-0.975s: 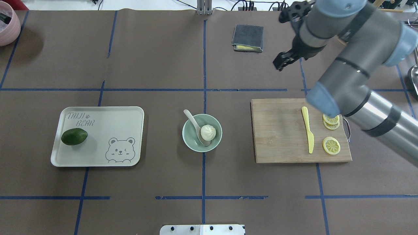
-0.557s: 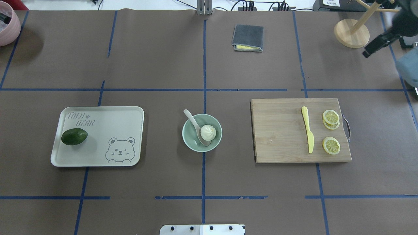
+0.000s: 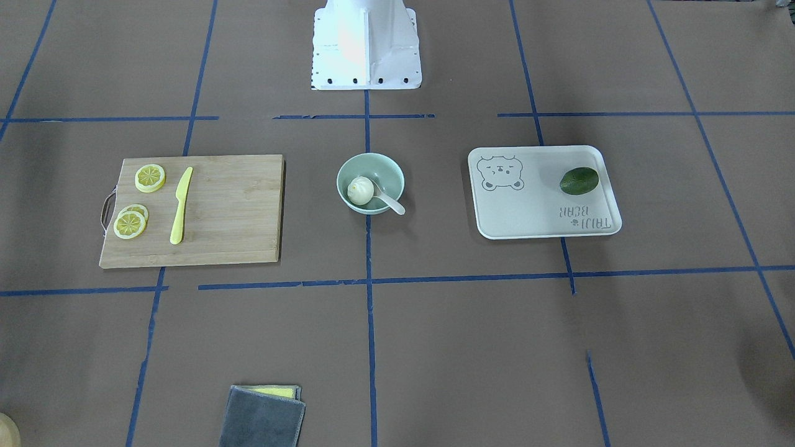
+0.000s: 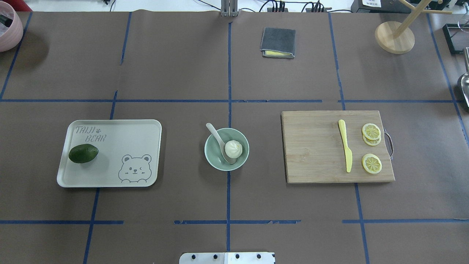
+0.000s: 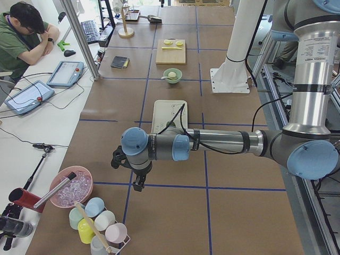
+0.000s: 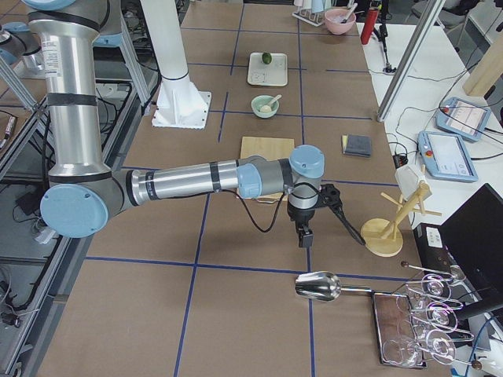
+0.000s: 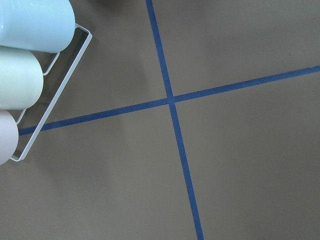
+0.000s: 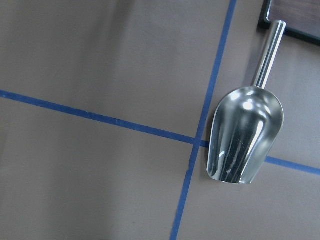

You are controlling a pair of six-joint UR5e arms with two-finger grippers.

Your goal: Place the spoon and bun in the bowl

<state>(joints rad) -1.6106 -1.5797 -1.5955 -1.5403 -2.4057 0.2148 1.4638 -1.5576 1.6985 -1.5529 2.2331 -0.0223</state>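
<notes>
The pale mint-green bowl (image 4: 210, 156) stands at the table's middle. The white bun (image 4: 233, 148) sits inside it, and the white spoon (image 4: 216, 136) lies in it with its handle over the far-left rim. The front-facing view shows the same bowl (image 3: 390, 172), bun (image 3: 360, 190) and spoon (image 3: 392, 203). My left gripper (image 5: 139, 183) shows only in the exterior left view, far off at the table's left end. My right gripper (image 6: 305, 236) shows only in the exterior right view, near the right end. I cannot tell whether either is open or shut.
A tray (image 4: 121, 128) with a dark green fruit (image 4: 83, 153) lies left of the bowl. A cutting board (image 4: 311, 146) with a yellow knife (image 4: 345, 146) and lemon slices (image 4: 371, 163) lies right. A grey cloth (image 4: 278, 42), a wooden stand (image 4: 394, 36), a metal scoop (image 8: 245, 132) and cups (image 7: 22, 75) sit at the edges.
My right arm has swung off to the right and left the overhead view. The bowl, bun and spoon have not moved.
</notes>
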